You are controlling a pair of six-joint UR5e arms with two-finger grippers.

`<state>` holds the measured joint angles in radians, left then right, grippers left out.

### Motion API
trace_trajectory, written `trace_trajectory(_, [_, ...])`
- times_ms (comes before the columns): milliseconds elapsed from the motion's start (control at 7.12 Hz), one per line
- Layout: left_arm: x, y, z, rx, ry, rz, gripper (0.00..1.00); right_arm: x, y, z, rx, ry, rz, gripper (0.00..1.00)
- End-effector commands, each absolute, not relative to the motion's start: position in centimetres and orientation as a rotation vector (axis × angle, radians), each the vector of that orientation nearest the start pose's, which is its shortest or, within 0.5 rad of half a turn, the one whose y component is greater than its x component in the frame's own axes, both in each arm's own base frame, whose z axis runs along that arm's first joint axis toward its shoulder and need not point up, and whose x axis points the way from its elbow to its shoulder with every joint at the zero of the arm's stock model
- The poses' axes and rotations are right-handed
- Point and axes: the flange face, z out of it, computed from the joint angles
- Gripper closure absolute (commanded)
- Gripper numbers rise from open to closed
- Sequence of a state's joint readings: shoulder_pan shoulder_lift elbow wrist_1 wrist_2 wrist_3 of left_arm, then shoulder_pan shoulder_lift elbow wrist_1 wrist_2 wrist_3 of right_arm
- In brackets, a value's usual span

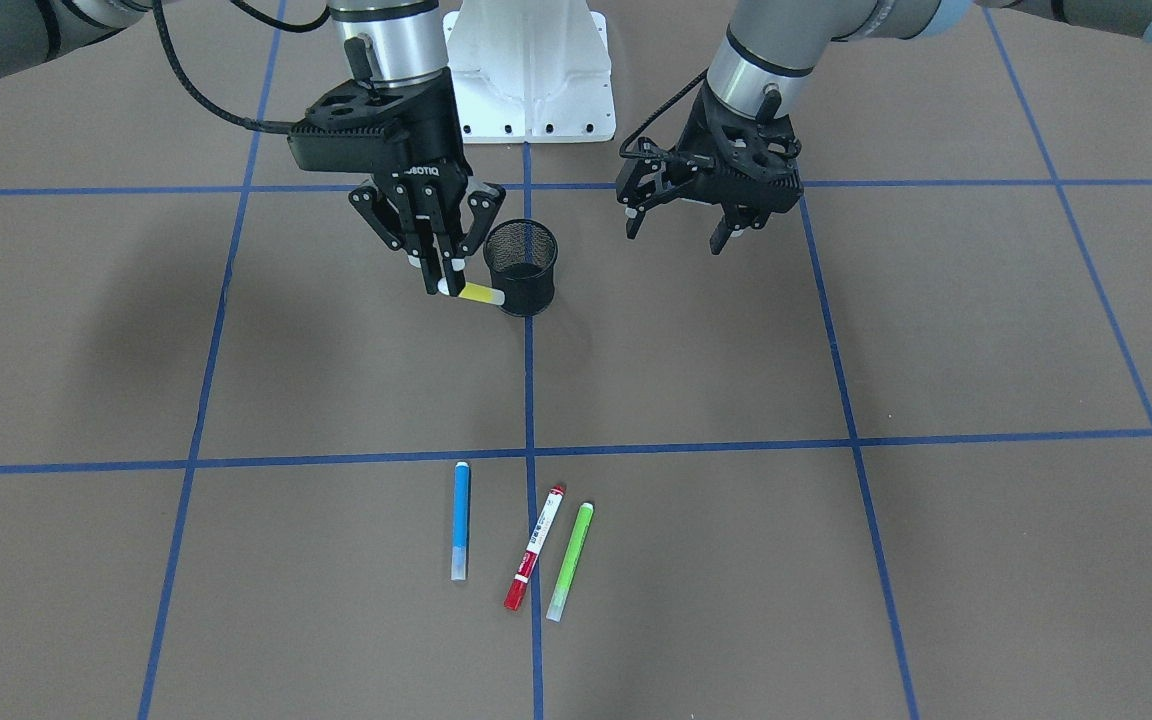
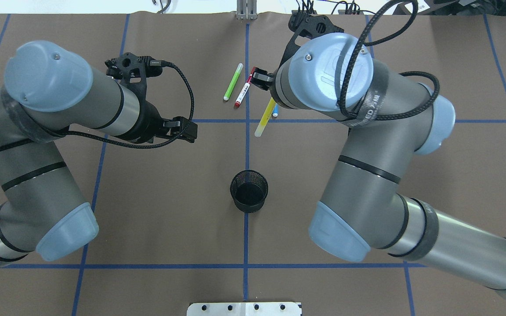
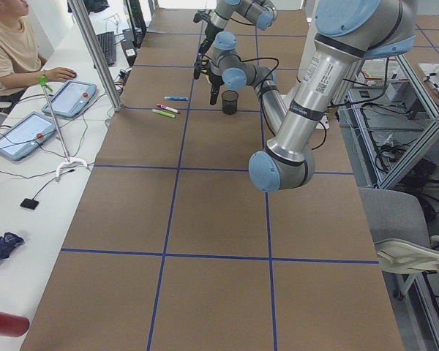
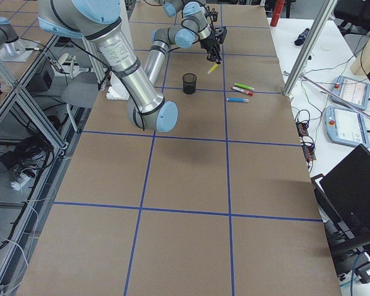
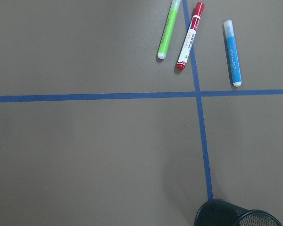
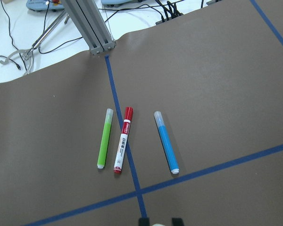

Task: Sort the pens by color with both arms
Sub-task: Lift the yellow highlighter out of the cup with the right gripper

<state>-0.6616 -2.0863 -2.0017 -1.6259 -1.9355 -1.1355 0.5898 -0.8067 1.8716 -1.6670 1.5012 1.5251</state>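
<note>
The right gripper (image 1: 443, 285) grasps the yellow pen (image 1: 481, 293) above the bench (image 1: 236, 600); the left gripper (image 1: 674, 240) hangs released.

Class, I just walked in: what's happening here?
The right gripper is shut on the yellow pen, holding it tilted in the air near the black mesh cup, not yet in it. The left gripper hangs open and empty. The blue pen, red-capped pen and green pen lie side by side on the table.
</note>
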Motion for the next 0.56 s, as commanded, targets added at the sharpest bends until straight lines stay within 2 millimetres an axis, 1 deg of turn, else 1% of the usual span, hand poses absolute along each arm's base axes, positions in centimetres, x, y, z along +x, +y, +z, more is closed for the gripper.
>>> trace_trajectory(0, [38.1,-42.1,19.2,0.227,1.008,-0.023,0.01,-48.1,-50.7,10.5,0.431,-0.850,0.623,1.00])
trace_trajectory(140, [37.7,-41.8,19.3,0.229,1.011,-0.022,0.01,-49.6,-52.8,10.9,0.454,-0.796,0.663,1.00])
trace_trajectory(281, [37.7,-41.9,19.4,0.228,1.010,-0.022,0.01,-50.8,-54.8,11.9,0.480,-0.758,0.689,1.00])
trace_trajectory(421, [37.8,-41.9,19.4,0.227,1.008,-0.023,0.01,-51.7,-56.9,13.6,0.498,-0.767,0.706,1.00])
